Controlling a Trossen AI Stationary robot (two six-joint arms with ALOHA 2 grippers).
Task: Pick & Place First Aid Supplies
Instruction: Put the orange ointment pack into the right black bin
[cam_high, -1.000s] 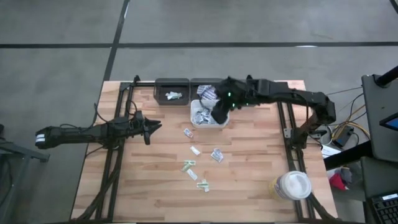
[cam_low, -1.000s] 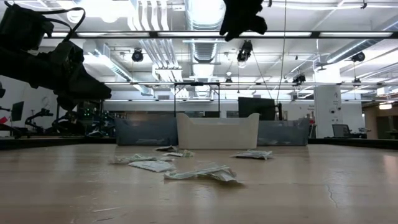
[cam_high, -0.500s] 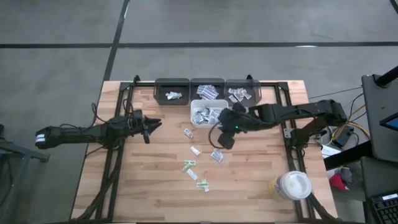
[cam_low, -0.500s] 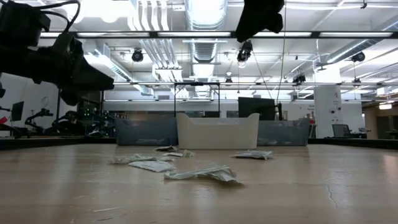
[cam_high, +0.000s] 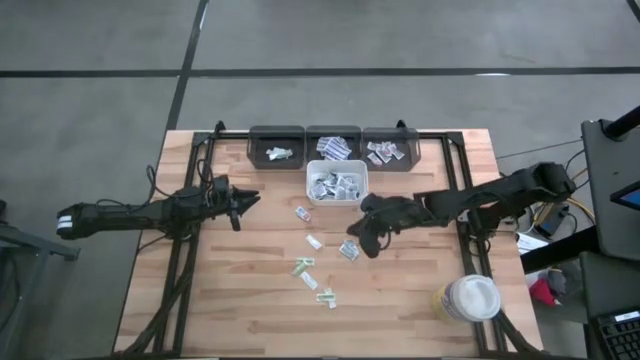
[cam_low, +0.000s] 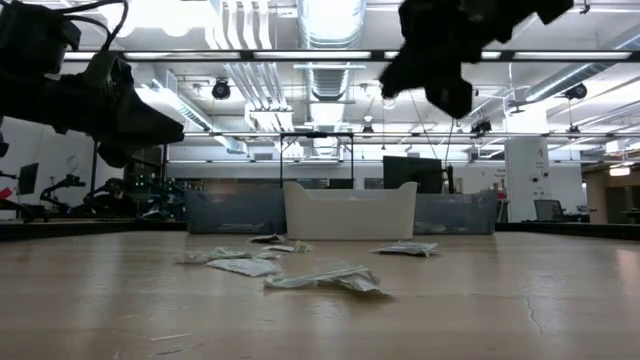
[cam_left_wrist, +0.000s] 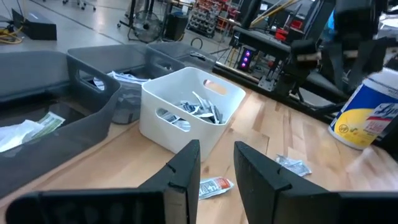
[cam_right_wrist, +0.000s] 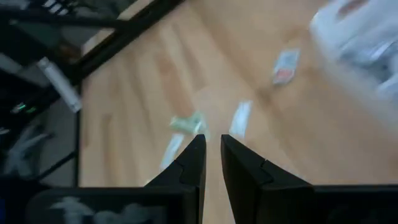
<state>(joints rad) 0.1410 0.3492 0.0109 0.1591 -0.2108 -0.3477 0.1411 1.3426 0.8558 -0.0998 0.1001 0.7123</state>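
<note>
High view: right jaws (cam_high: 362, 240), a narrow gap between them, hang just beside a sachet (cam_high: 348, 250) on the bench (cam_high: 400, 300); left jaws (cam_high: 238, 204), slightly apart, wait farther off.

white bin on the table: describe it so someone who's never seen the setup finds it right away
Start at the row of three dark bins along the wooden table's far edge. The white bin sits just in front of the middle one, holding a pile of sachets. It is the only white bin, and the only one out of the row.

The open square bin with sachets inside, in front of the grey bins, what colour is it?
White, clearest in the left wrist view.
</note>
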